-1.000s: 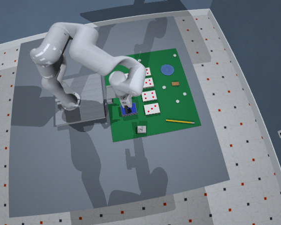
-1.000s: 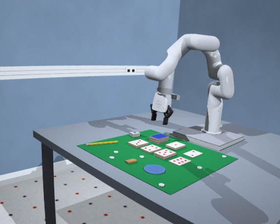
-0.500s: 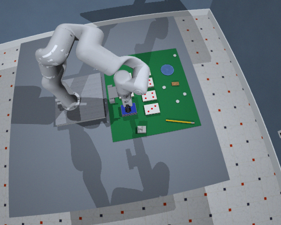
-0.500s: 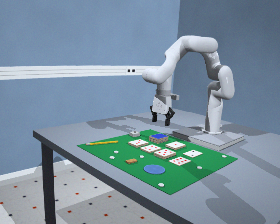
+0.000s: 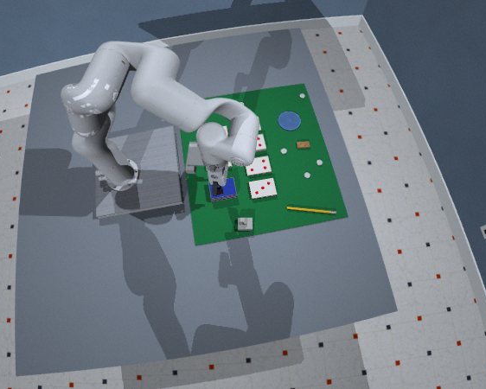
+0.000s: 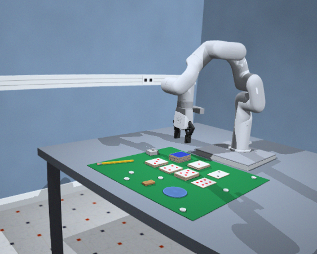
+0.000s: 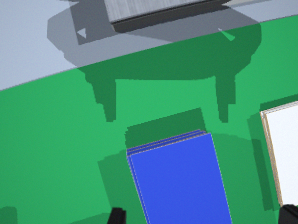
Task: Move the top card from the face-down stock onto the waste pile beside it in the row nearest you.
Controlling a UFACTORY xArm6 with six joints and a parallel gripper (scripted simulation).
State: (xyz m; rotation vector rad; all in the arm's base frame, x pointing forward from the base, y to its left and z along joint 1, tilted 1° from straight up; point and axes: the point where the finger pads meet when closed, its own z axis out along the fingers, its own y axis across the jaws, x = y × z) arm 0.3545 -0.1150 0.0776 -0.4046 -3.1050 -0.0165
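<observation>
Over the green rectangular mat, at the approach step: hovers with the black two-finger claw pointed down, well above the face-down stock of plywood tiles with the blue top, no contact with anything. Stands fully spread, holds nothing; shows only the two dark fingertips at the bottom edge of the wrist view, one on each side of the blue top card. Looks roughly centred over the stock from the top view, though slightly skewed to the card edges in the wrist view. Sits untouched in the row nearest the base, top card squarely on the stack, with the white face-up waste pile of tan-edged tiles just beside it, apart by a strip of mat. Next, probably: square the wrist to the card, descend straight, straddle the top tile's edges alone, then close. Needs care on depth, likely: too low would pinch two tiles or nudge the stack. After that, lift, shift sideways, lower flat onto the waste pile, clear of the face-up pip cards in the farther row.
</observation>
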